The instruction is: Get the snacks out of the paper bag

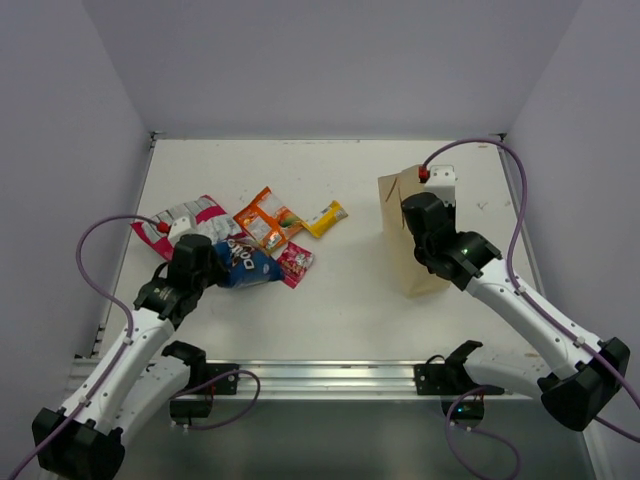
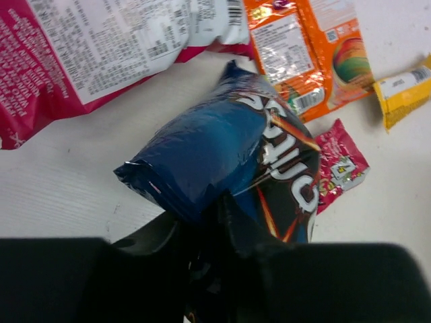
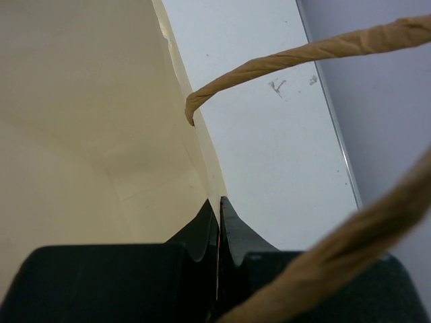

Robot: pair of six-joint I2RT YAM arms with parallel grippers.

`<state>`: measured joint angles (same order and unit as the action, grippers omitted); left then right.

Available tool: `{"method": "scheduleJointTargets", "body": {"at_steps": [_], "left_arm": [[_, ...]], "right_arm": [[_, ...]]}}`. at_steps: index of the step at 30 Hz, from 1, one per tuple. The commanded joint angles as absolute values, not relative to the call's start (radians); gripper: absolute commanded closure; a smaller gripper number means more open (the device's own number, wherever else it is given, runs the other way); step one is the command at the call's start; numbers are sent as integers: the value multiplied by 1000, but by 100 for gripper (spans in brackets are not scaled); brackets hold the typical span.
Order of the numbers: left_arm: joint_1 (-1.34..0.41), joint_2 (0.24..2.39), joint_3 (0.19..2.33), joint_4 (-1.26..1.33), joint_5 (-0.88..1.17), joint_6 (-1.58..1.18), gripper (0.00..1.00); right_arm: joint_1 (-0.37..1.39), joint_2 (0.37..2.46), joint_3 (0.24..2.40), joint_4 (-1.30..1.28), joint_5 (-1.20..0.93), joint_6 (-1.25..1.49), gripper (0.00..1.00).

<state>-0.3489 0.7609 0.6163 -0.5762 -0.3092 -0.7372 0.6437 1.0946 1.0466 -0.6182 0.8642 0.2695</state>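
Observation:
The tan paper bag [image 1: 394, 232] stands at the right of the table. My right gripper [image 1: 420, 232] is shut on the bag's side wall at the rim [image 3: 219, 210]. The inside of the bag [image 3: 81, 114] looks empty, and a twisted handle [image 3: 289, 57] arcs above it. Five snacks lie at the left: pink-and-silver bag [image 1: 190, 217], orange packet [image 1: 265, 218], yellow bar [image 1: 327, 217], red-pink packet [image 1: 295, 262] and blue Doritos bag [image 1: 250, 266]. My left gripper [image 1: 213, 265] is opening to let go of the near edge of the Doritos bag [image 2: 222, 145], low over the table.
White walls close the table at the left, back and right. A metal rail [image 1: 320, 378] runs along the near edge between the arm bases. In the left wrist view the orange packet [image 2: 303, 57] and red-pink packet [image 2: 340, 165] lie just beyond the Doritos bag.

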Motion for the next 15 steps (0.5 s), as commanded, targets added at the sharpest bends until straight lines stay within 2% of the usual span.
{"method": "scheduleJointTargets", "body": {"at_steps": [1, 2, 4, 5, 15], "left_arm": [[-305, 765, 554, -571, -308, -793, 74], [-295, 773, 552, -581, -305, -798, 45], [-290, 779, 560, -630, -311, -813, 18], [-290, 775, 567, -640, -308, -816, 0], [-290, 710, 830, -877, -443, -739, 0]], "right_arm": [[641, 1077, 1052, -635, 853, 284, 100], [641, 1072, 1051, -635, 851, 284, 100], [640, 1071, 1048, -635, 850, 285, 100], [641, 1069, 1049, -635, 847, 284, 100], [614, 1062, 1118, -635, 772, 264, 100]]}}
